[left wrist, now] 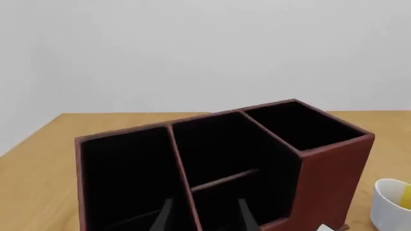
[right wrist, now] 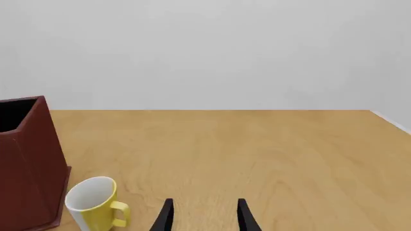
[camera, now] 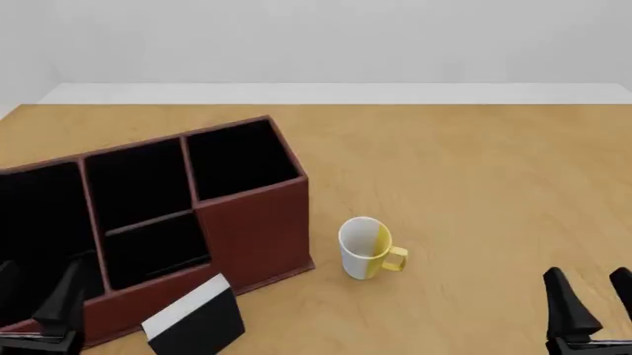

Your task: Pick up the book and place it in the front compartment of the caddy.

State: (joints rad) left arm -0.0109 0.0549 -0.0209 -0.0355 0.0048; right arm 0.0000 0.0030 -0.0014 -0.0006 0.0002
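Reddish-brown walls and black lining are filling most of the left wrist view, where the caddy [left wrist: 224, 163] is sitting on the wooden table [left wrist: 38, 159] just ahead of the left gripper [left wrist: 204, 216]. Thin dividers are splitting the caddy into several rectangular slots. The two dark fingertips [left wrist: 165, 216] are standing apart with a clear gap between them, holding nothing, and are showing against the caddy's dark interior. A white-and-yellow mug [left wrist: 391, 204] is peeking in at the edge of this view, and a pale sliver low beside the caddy's corner is too small to identify.

Seen from the front, the caddy [camera: 247, 222] is occupying the left part of the table [camera: 474, 185], angled so that its low front slot is facing the arms. The book [camera: 197, 320] is lying just in front of the caddy's near wall, touching or nearly touching it, with its black cover and a white band along its upper edge showing; it is outside every slot. The mug [camera: 368, 248] is standing upright just right of the caddy, handle pointing right. The left gripper [camera: 35, 303] is hanging at the lower left, near the caddy's front edge, fingers spread. The right gripper [camera: 593, 303] is hanging at the lower right, well apart from the mug, fingers also spread and empty.

Through the right wrist camera, the right gripper [right wrist: 204, 216] is showing two parted fingertips [right wrist: 244, 216] over bare wood [right wrist: 270, 159], with the mug [right wrist: 95, 202] and a corner of the caddy [right wrist: 29, 163] off to one side.
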